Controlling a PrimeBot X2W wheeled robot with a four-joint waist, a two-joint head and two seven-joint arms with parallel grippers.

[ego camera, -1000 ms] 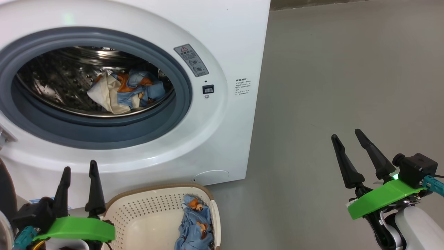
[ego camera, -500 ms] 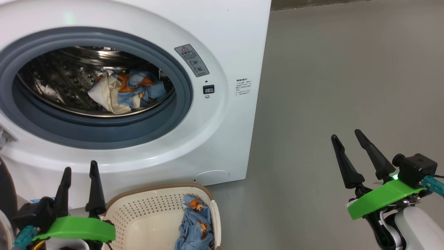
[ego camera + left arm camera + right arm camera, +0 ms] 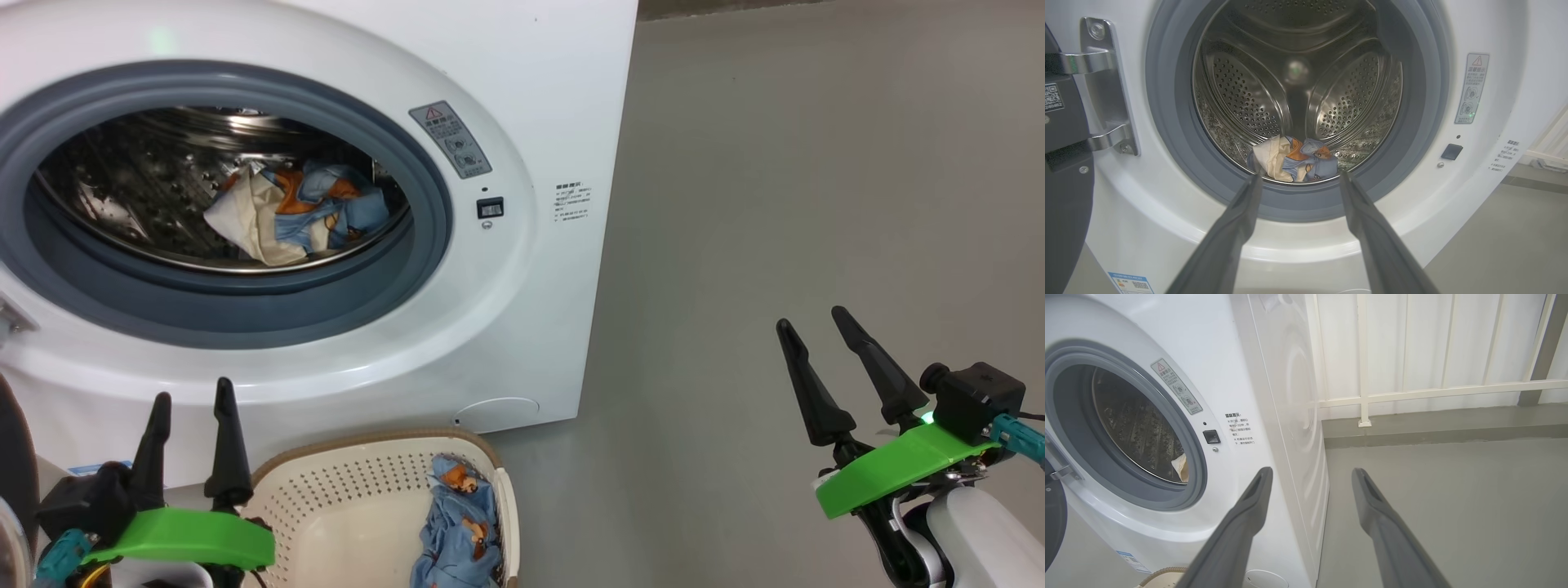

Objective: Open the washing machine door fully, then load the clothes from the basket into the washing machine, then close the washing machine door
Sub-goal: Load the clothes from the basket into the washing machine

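1. The washing machine point(image 3: 522, 98) stood on the floor with its drum point(image 3: 1298, 81) mouth facing the robot, so loads could pass straight in
2. The washing machine door point(image 3: 1061, 204) hung swung aside on its hinge point(image 3: 1106, 81), left of the opening, leaving the mouth unobstructed
3. The basket point(image 3: 326, 506) stood on the floor just before the machine, below the opening; this kept the transfer path short
4. The clothes were divided: a blue-and-cream bundle point(image 3: 294, 212) lay low in the drum, and one blue garment point(image 3: 457, 523) lay against the basket's right wall, not yet loaded
5. The left fingers point(image 3: 226, 441) were spread apart and empty, just left of the basket, probably staged for the next pick
6. The right fingers point(image 3: 808, 384) were likewise apart and empty, well to the right over bare floor, clear of the loading path
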